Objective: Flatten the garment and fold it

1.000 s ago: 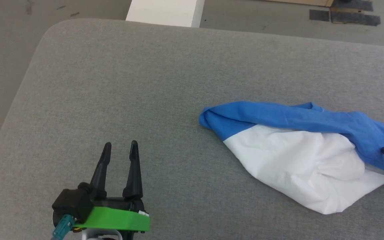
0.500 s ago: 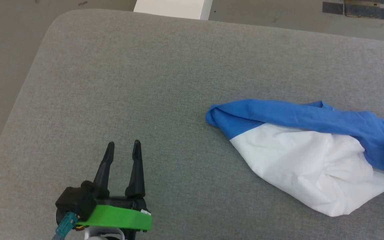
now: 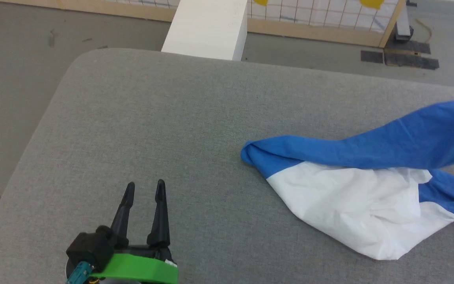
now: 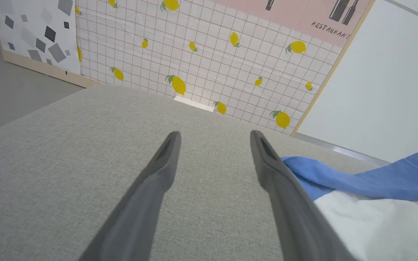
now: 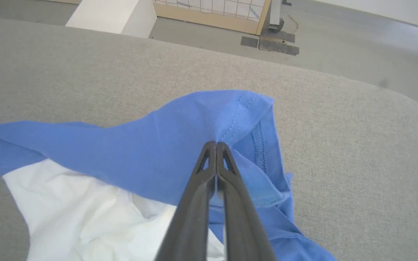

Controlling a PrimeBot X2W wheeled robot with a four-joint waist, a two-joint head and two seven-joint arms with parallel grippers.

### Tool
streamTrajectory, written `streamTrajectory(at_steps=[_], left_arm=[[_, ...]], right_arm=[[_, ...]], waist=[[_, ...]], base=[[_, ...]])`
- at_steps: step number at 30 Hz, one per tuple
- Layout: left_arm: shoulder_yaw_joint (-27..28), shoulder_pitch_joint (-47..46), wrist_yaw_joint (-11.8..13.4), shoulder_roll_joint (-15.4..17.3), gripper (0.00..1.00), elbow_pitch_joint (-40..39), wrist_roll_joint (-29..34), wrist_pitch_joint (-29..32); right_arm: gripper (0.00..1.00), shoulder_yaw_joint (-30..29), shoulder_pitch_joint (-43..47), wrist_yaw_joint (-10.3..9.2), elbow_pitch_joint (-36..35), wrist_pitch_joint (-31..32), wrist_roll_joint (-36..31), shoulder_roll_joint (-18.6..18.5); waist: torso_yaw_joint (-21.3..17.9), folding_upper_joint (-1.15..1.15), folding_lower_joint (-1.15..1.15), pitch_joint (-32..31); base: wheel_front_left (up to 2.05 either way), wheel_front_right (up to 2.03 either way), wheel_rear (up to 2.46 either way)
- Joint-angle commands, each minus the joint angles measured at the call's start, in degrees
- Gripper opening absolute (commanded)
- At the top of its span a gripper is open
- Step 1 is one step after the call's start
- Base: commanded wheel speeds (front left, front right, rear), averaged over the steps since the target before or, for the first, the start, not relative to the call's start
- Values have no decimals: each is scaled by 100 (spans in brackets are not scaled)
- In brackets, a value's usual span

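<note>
**Flattening, opening step.** Near the front left corner of the grey worktop [image 3: 172,118], the left pincer [image 3: 145,184] hovers with its fingers apart, holding nothing. Right of centre, running to the right edge, lies the garment [image 3: 349,205], bunched, its white body crumpled on the surface. Farther back, the right pincer [image 5: 215,145] is clamped together on the stitched hem of one blue sleeve [image 3: 408,142] and holds it raised off the worktop. Beyond the far edge stands a white box [image 3: 207,27]. The next move, as judged, is to draw the sleeve outward to spread it while the left pincer stays open and empty, away from the garment.
</note>
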Motion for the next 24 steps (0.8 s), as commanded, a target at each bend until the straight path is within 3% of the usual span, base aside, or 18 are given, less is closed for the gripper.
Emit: streamTrajectory(at_steps=[1, 7, 16, 24], left_arm=[[30, 88, 9, -16, 100, 7, -63, -22], [-14, 105, -2, -16, 100, -39, -84, -22], [-298, -13, 57, -16, 100, -2, -248, -22], [-544, -99, 89, -16, 100, 107, -412, -22]], right_arm=[[0, 140, -215, -8, -48, 32, 35, 76], [0, 997, -1140, -8, 80, 121, 62, 438], [0, 2568, -2118, -8, 1147, 31, 423, 1732], [0, 3170, -1948, -8, 2477, -175, 520, 1985]], waist=[[103, 0, 0, -147], [420, 0, 0, -84], [1011, 0, 0, 192], [1441, 0, 0, 319]], base=[[0, 0, 0], [0, 0, 0], [0, 0, 0], [0, 0, 0]])
